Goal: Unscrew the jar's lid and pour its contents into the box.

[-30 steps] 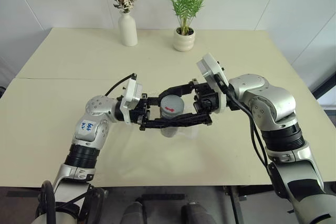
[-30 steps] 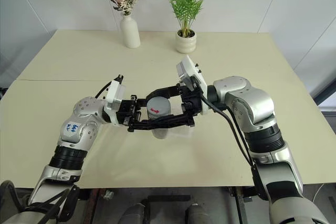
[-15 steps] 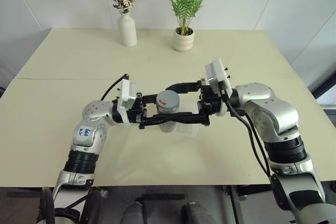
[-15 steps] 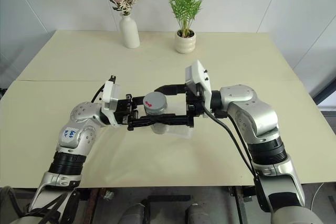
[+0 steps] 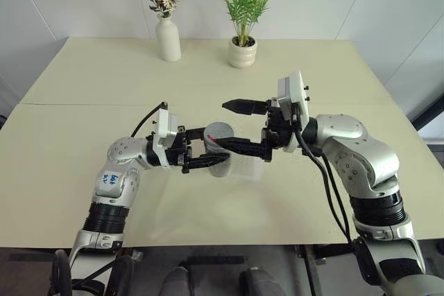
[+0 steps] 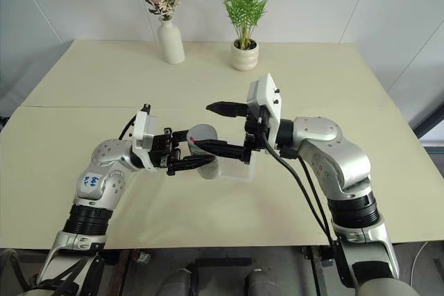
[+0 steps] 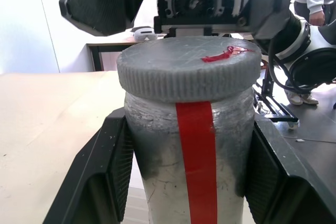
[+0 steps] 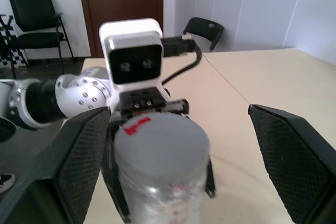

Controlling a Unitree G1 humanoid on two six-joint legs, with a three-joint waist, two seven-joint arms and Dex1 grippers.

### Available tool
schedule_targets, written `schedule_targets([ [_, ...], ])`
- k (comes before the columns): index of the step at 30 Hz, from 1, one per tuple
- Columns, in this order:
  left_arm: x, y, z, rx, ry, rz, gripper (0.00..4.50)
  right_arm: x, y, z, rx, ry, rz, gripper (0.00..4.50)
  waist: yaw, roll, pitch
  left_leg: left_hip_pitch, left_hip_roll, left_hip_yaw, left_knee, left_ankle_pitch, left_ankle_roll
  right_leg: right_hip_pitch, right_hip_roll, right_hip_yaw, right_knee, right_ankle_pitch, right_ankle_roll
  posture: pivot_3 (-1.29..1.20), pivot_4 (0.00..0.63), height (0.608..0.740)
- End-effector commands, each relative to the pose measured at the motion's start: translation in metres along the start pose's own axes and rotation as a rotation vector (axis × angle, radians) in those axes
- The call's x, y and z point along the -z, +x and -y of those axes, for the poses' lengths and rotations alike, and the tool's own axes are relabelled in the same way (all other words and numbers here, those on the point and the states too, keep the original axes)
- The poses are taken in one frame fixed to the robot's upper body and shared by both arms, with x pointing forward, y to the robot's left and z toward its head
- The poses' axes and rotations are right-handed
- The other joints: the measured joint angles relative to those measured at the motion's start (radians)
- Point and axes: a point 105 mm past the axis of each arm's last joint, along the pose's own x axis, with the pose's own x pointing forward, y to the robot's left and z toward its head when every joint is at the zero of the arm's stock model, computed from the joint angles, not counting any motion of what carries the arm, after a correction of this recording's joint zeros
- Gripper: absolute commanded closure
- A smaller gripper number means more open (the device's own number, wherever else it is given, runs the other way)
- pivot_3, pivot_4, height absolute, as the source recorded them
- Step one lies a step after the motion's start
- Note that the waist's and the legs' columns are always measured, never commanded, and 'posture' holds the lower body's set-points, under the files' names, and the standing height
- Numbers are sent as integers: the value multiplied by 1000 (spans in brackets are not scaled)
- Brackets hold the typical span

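Left gripper [image 5: 208,160]: it is being kept closed on the jar [image 7: 191,156], with one black finger on each side of the glass body, below the lid.
Right gripper [image 5: 232,127]: its fingers are being held wide apart and nothing is being gripped; one finger is lying beside the lid, the other is standing off on the far side.
Jar: it is being held upright above the table [image 5: 83,88], near the middle of the front part; a red strip is seen on its side.
Lid [image 7: 189,66]: it is sitting on the jar, grey, with a small red mark on top.
Box [image 5: 246,166]: it is lying on the table just beside the jar, on the robot's right side, under the right gripper.
Far edge of the table: a white vase with flowers [image 5: 167,36] and a white pot with a green plant [image 5: 243,52] are standing there, well apart from the jar.
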Motion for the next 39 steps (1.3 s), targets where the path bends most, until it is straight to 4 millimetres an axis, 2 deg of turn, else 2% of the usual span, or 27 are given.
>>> schedule_targets([
  [1, -4, 0, -2, 4, 27, 14, 2067, -12, 4, -13, -36, -8, 38, 70, 0, 0, 0, 0, 0, 0, 0, 0, 0, 0, 0, 0, 0, 0, 0, 0, 150, 740],
  [4, -2, 1, -2, 9, 27, 14, 2067, -10, 8, -16, -39, -4, 24, 70, -1, 0, 0, 0, 0, 0, 1, 0, 0, 0, 0, 0, 1, 0, 0, 0, 150, 740],
  [13, 0, 6, -1, 30, 21, 25, 2067, 6, 17, 0, 47, -59, -69, 70, -1, 0, 0, 0, 0, 0, 1, 0, 1, 0, 0, 0, 1, 0, 0, 0, 150, 740],
  [24, -1, 6, 0, 34, 22, 24, 2067, 6, 17, 7, 81, -51, -51, 70, -1, 0, 0, 0, 0, 0, 1, 0, 1, 0, 0, 0, 1, 0, 0, 0, 150, 740],
  [30, -2, 5, 0, 31, 26, 25, 2067, 6, 10, 13, 112, -56, -51, 70, -1, 0, 0, 0, 0, 0, 1, 0, 1, 0, 0, 1, 1, 0, 0, 0, 150, 740],
  [39, -2, 5, -2, 24, 30, 27, 2067, 8, -12, 21, 158, -70, -83, 70, 0, 0, 0, 0, 0, 0, 1, 0, 1, 0, 0, 1, 1, 0, 0, 0, 150, 740],
])
